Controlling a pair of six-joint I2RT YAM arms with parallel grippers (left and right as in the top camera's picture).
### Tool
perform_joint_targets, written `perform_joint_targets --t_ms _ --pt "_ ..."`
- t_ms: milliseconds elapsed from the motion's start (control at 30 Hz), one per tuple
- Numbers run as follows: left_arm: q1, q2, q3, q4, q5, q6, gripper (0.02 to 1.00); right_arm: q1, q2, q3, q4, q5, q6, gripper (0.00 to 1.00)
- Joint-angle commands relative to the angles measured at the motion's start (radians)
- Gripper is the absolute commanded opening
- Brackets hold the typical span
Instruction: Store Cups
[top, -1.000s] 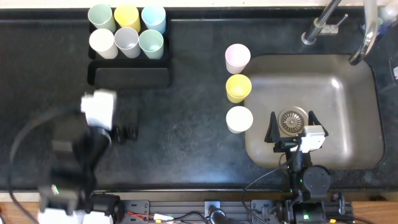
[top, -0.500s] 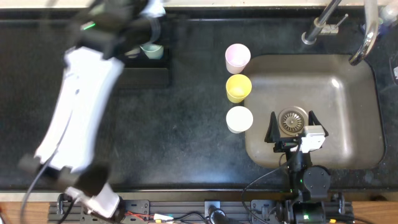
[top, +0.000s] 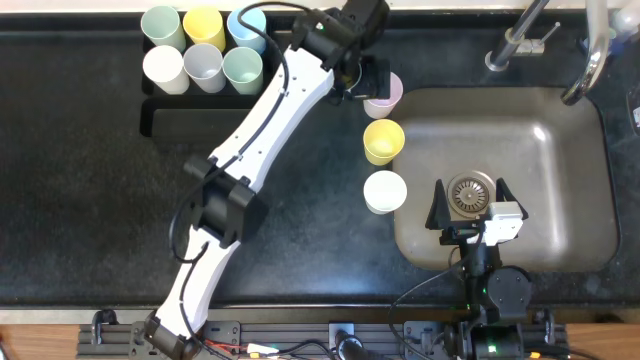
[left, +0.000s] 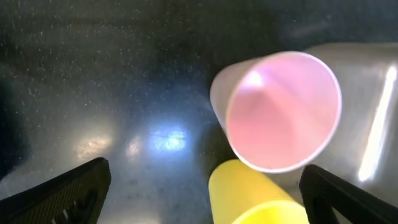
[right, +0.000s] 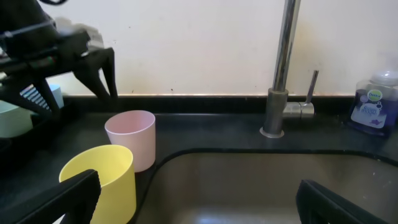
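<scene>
Three loose cups stand in a column near the centre of the top view, on the dark counter just beside the left rim of the sink: a pink cup uppermost, a yellow cup below it and a white cup lowest. The pink cup is partly covered there by the left gripper, which hangs over its upper left part; how high it is, I cannot tell. In the left wrist view its two fingers are spread wide with nothing held, the mouth of the pink cup shows beyond them, untouched, and the yellow cup is cut off by the lower edge. Six stored cups sit in a black tray at the upper left of the top view; the blue cup among them is crossed by a thin cable of the left arm. The right gripper is over the sink basin at the lower right, its jaws wide apart and holding nothing. The tap at the upper right is cut by the frame edge.
</scene>
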Motion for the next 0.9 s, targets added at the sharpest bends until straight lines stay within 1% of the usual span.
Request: perform_joint_targets --t_ms 33,133,233,433,733,800,900 --pt "0.003 0.008 0.047 0.003 0.005 -0.072 1.000 -0.002 -0.008 -0.013 0.005 -0.010 -0.003 0.998" --pt "0.003 0.024 0.047 0.004 0.023 -0.076 1.000 -0.002 -0.008 -0.013 0.005 -0.010 -0.003 0.998" --pt "0.002 0.032 0.047 0.005 0.021 -0.087 1.000 -0.002 -0.008 -0.013 0.005 -0.010 -0.003 0.998" --pt "0.002 0.061 0.047 0.014 -0.006 -0.114 1.000 -0.002 -0.008 -0.013 0.005 -0.010 -0.003 0.998" --pt "0.004 0.097 0.047 0.031 -0.010 -0.132 1.000 -0.002 -0.008 -0.013 0.005 -0.010 -0.003 0.996" --pt "0.005 0.098 0.047 0.032 -0.028 -0.150 1.000 -0.002 -0.008 -0.013 0.005 -0.010 -0.003 0.996" --pt "0.008 0.098 0.047 0.050 -0.031 -0.150 1.000 -0.002 -0.008 -0.013 0.005 -0.010 -0.003 0.998"
